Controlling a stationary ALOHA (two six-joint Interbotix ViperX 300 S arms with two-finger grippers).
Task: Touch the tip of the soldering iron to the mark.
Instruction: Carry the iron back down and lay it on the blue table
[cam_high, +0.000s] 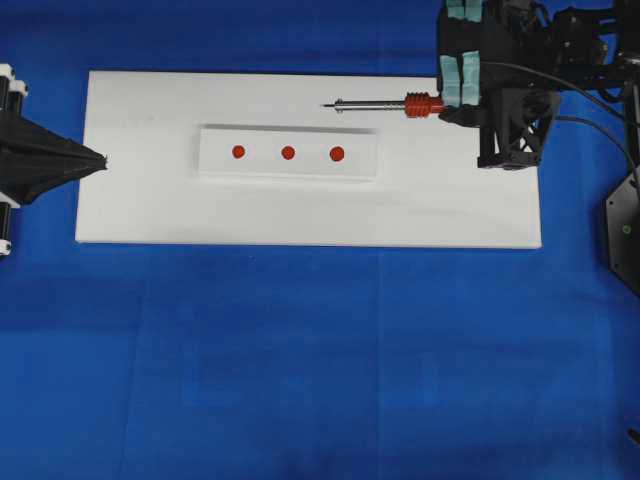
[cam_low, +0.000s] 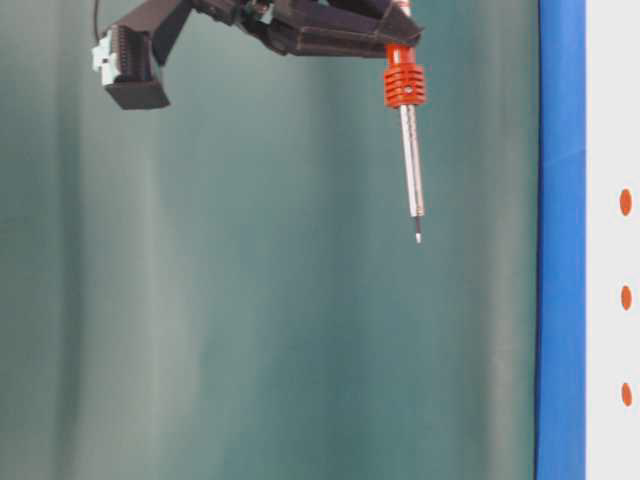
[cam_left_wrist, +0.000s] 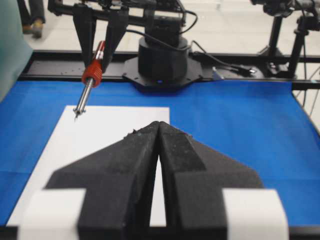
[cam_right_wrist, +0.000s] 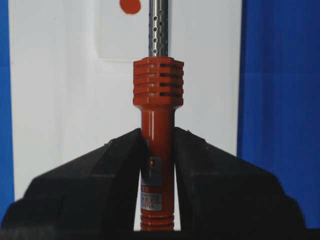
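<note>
My right gripper (cam_high: 449, 104) is shut on the orange-red handle of the soldering iron (cam_high: 385, 104), holding it in the air over the white board (cam_high: 150, 210). The silver shaft points left and slightly down (cam_low: 411, 170). Its tip hangs behind the raised strip (cam_high: 215, 165), near the largest red dot (cam_high: 337, 153). The mark (cam_high: 238, 152), the smallest dot, is at the left end of the strip, well left of the tip. In the right wrist view the jaws clamp the handle (cam_right_wrist: 157, 125). My left gripper (cam_high: 100, 160) is shut and empty at the board's left edge.
A mid-sized red dot (cam_high: 288, 153) lies between the mark and the largest dot. Blue cloth (cam_high: 320, 360) surrounds the board. The iron's black cord (cam_high: 560, 75) runs off right past the right arm.
</note>
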